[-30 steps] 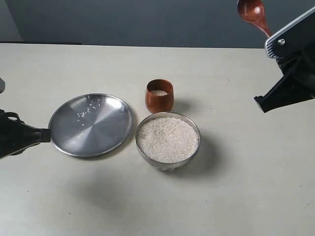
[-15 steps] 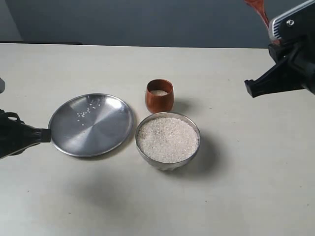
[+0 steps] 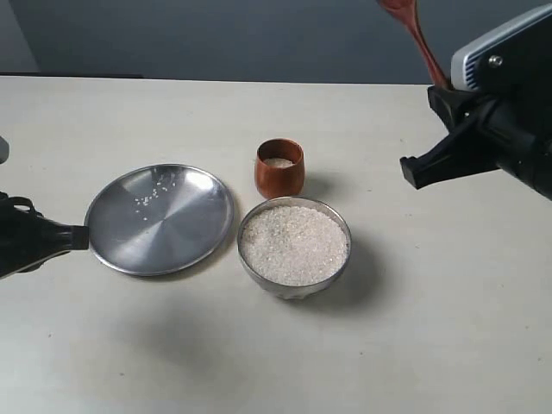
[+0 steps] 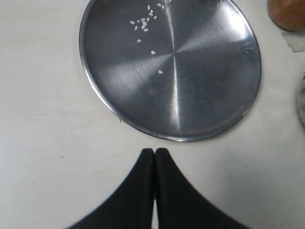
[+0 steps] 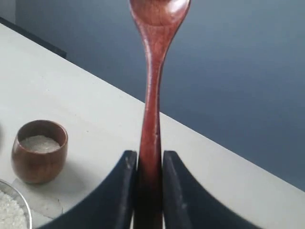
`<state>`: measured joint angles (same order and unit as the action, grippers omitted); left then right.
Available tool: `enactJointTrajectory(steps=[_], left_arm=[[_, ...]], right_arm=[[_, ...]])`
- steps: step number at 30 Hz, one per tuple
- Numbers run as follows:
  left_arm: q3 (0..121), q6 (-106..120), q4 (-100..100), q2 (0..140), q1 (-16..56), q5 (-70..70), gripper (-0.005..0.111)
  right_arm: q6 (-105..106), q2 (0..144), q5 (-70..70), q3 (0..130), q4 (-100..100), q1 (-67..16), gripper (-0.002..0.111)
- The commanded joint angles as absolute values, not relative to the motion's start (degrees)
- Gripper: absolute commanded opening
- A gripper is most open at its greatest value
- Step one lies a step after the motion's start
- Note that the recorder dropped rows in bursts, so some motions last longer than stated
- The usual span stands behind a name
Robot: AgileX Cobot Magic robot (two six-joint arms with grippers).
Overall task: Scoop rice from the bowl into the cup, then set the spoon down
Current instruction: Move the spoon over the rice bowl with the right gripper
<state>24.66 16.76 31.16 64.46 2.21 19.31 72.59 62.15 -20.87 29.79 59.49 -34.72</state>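
The steel bowl [image 3: 295, 291] stands mid-table, full of white rice [image 3: 293, 243]. Just behind it, touching or nearly so, is the reddish-brown cup [image 3: 279, 177] with a little rice at its bottom. My right gripper [image 3: 438, 91] hangs high over the table to the right of both. It is shut on the handle of the wooden spoon [image 3: 416, 39], which points up; the spoon's head is partly cut off by the frame edge. In the right wrist view the spoon [image 5: 151, 105] stands between the fingers [image 5: 121, 191], with the cup [image 5: 39, 157] off to one side. My left gripper [image 4: 155, 151] is shut and empty.
A flat steel plate [image 3: 172, 233] with a few stray grains lies left of the bowl. The left gripper [image 3: 76, 237] rests at the plate's left edge. Bare table spreads in front of and right of the bowl. A dark wall lies behind the table.
The right gripper has moved left with the spoon, toward the cup and bowl. The spoon head has risen partly out of the top of the view. The left arm stayed still.
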Motion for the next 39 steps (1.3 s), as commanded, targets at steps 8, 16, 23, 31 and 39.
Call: enactJointTrajectory(steps=[8,16,23,31,39], left_arm=[[25.0,16.9,31.2,64.7,2.4,18.9,0.0],[25.0,16.9,31.2,64.7,2.4,18.9,0.0],[25.0,16.9,31.2,64.7,2.4,18.9,0.0],[25.0,16.9,31.2,64.7,2.4,18.9,0.0],[25.0,16.9,31.2,64.7,2.4,18.9,0.0]], right_arm=[[31.4,63.2,-20.7,29.5,36.1,-34.7,-0.001],[18.4,64.9,-18.7,29.5,20.3,-34.7,-0.001],[38.6,66.2,-15.0,29.5,31.3,-34.7,-0.001],[44.1,66.4,-12.4,29.4,28.6,-34.7,-0.001],[19.7,66.6,-6.2,29.4,1.7,-34.7,-0.001]])
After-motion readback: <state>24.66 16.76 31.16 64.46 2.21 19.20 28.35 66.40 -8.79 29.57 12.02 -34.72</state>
